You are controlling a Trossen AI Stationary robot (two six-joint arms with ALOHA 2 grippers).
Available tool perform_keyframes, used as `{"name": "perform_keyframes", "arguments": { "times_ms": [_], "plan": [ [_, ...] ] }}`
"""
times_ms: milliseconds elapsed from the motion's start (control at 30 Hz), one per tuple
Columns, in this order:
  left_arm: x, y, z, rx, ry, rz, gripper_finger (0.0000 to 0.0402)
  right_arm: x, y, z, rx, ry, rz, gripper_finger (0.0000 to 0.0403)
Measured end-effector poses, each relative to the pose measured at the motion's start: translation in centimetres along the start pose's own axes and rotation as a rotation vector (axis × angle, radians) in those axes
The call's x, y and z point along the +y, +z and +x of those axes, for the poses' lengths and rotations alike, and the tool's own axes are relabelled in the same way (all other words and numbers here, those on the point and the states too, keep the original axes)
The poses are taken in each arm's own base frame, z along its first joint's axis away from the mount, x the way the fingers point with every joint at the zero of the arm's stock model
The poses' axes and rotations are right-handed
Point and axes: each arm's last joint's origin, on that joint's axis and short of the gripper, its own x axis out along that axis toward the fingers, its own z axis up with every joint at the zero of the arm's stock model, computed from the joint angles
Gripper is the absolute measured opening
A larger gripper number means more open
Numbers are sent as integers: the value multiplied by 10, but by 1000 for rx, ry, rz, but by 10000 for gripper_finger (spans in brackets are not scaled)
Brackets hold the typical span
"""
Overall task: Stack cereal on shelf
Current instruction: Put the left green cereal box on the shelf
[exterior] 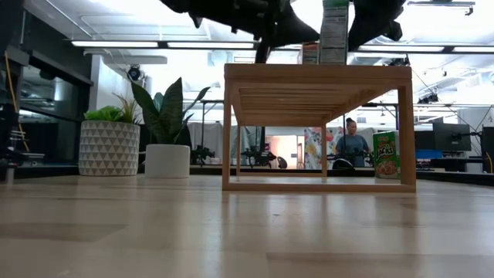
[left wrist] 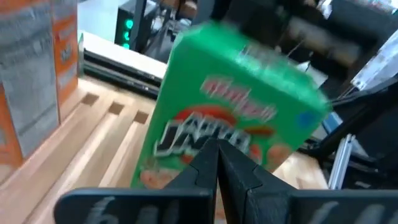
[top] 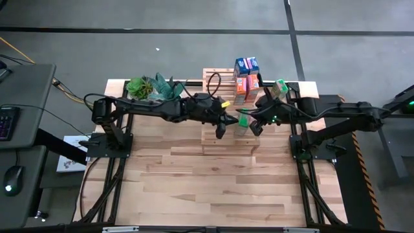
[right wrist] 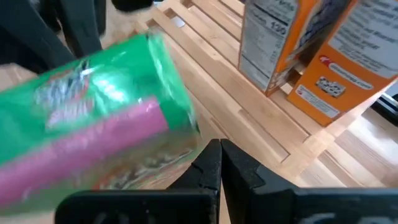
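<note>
1. Although both wrist views are blurred by a green cereal box (left wrist: 236, 118) filling them, I see the left gripper (left wrist: 216, 163) clenched, its fingers pressed together just before the box's printed face and grasping nothing.
2. The right gripper (right wrist: 216, 163) is likewise clenched and empty, with the same green box (right wrist: 93, 124) standing upright to the left of its tips in its wrist view; whether either gripper touches the box I cannot tell.
3. From above, I see the two grippers meeting over the shelf (top: 223, 139), left gripper (top: 220, 126) and right gripper (top: 257, 125) flanking the green box (top: 242, 120), which the arms partly cover.
4. Farther back on the shelf, orange boxes (top: 246, 86) and blue boxes (top: 246, 65) stand together, and another green box (top: 279, 88) sits near the right arm.
5. In the low view the grippers are cut off at the top edge; one green box (exterior: 387, 154) shows beyond the shelf (exterior: 316, 73), beside potted plants (exterior: 108, 139) and a distant person (exterior: 353, 144).
</note>
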Motion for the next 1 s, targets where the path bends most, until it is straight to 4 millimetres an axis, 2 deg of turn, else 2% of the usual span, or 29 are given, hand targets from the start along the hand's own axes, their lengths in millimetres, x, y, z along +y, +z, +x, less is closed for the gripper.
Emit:
{"name": "perform_keyframes", "arguments": {
  "times_ms": [300, 467, 767, 1000],
  "plan": [
    [22, -7, -3, 117, 72, 27, 0, -11, -6, -21, 11, 51, 46, 0],
    [34, -11, -4, 181, 75, 58, 0, -14, -10, -25, 56, 72, 75, 0],
    [29, -13, -3, 204, -68, 130, 0, -15, -11, -25, 58, 59, 46, 0],
    [21, -30, 22, 275, -157, 169, 0, -15, -11, -25, 57, 58, 45, 0]
  ]
}}
